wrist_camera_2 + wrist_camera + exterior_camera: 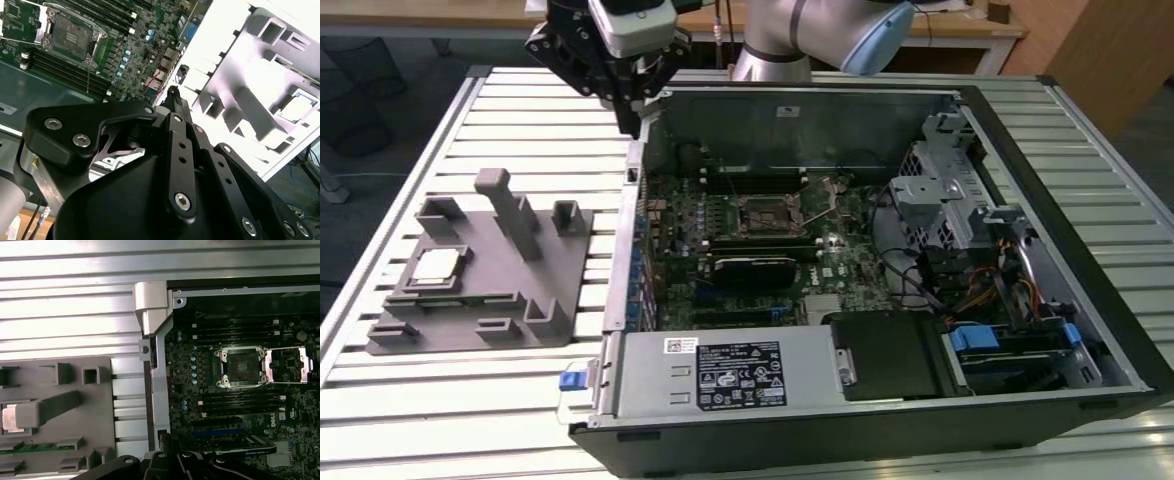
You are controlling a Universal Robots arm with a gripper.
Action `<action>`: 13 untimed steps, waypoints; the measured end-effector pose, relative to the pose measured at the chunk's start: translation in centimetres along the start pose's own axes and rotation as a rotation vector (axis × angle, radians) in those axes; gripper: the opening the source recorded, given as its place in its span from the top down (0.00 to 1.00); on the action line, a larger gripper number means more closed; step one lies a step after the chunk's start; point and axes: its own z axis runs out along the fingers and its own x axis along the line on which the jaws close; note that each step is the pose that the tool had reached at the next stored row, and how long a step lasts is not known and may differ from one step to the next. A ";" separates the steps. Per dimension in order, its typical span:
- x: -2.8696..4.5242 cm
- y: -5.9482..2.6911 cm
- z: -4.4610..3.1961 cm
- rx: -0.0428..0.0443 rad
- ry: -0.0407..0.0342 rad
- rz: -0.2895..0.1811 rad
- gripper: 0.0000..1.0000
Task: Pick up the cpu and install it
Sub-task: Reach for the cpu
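**Fig. 1.** Gripper [631, 115] above the wall of the open case [854, 115] on the exterior view's left. As far as I can judge from the second wrist view, its fingers are closed together and hold nothing. The cpu [434, 268] lies flat in a recess of the grey fixture [480, 300] on the table [494, 420], well apart from the gripper. The socket [767, 212] stands empty. I judge the cpu light, rigid, slick on top and fragile underneath, so I would grip it by 2 opposite edges. A black label [740, 375] and a white sticker [680, 345] sit on the power supply [640, 385]; I cannot read their print.
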 end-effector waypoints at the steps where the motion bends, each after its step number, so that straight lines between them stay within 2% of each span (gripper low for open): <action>1: 0.09 -0.01 0.00 -0.0001 -0.0001 0.000 0.89; 13: 1.17 -0.09 0.02 -0.0001 0.0000 0.000 0.89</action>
